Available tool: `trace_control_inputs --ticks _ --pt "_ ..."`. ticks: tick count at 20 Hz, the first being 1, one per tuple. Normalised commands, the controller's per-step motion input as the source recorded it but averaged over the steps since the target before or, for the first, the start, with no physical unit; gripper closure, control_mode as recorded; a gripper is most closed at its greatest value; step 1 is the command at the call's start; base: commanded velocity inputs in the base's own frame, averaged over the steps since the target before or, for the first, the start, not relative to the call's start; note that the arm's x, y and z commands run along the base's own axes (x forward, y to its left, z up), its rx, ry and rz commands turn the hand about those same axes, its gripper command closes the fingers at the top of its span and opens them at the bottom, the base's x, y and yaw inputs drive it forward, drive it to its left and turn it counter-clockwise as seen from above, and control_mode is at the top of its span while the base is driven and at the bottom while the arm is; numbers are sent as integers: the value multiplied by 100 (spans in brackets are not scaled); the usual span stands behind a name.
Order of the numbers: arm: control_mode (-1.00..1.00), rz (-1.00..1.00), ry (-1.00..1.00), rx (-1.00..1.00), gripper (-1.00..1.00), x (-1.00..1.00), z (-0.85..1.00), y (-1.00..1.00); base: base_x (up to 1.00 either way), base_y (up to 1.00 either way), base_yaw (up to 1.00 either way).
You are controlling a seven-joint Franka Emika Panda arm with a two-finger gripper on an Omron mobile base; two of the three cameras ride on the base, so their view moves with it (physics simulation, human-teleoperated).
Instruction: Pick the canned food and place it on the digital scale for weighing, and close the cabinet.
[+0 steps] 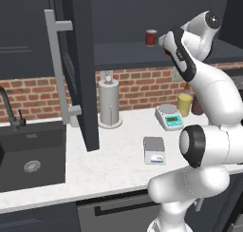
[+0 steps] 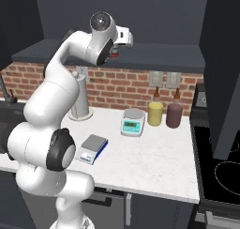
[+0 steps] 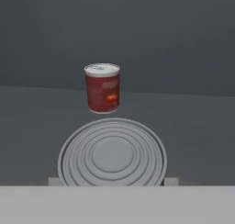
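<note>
The canned food point(image 3: 112, 154) fills the bottom of the hand view, its ringed grey lid right between my fingertips. My gripper point(image 3: 112, 180) is shut on it, inside the cabinet on the shelf point(image 1: 123, 53). In the right base view the gripper point(image 2: 115, 49) reaches over the shelf with a bit of dark red can point(image 2: 114, 53) under the hand. The cabinet door point(image 1: 78, 60) stands open, edge-on, with its long grey handle point(image 1: 57, 64). The digital scale point(image 1: 154, 150) point(image 2: 93, 148) lies flat on the white counter, below the shelf.
A second red can with a light rim point(image 3: 103, 87) stands deeper on the shelf; a red can point(image 1: 151, 37) shows just left of my hand. On the counter are a white round-plate scale point(image 1: 169, 116), a paper towel holder point(image 1: 109, 105), two bottles point(image 2: 164, 113) and a sink point(image 1: 31, 155).
</note>
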Motion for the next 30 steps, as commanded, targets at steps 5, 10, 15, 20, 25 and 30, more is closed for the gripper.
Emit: trace_control_inputs --ticks 5,10,15,20,25,30 --pt "-100 4 -17 4 100 -60 -4 0 0 0 0" --pt "-100 8 13 15 100 -100 65 4 0 0 0" --pt "-100 17 15 2 100 -100 32 6 0 0 0" --pt "-100 23 3 2 100 -100 -7 6 0 0 0" --pt "-100 32 -5 -1 100 -100 -92 27 0 0 0" --pt "-100 52 -13 -8 100 -95 -100 34 0 0 0"
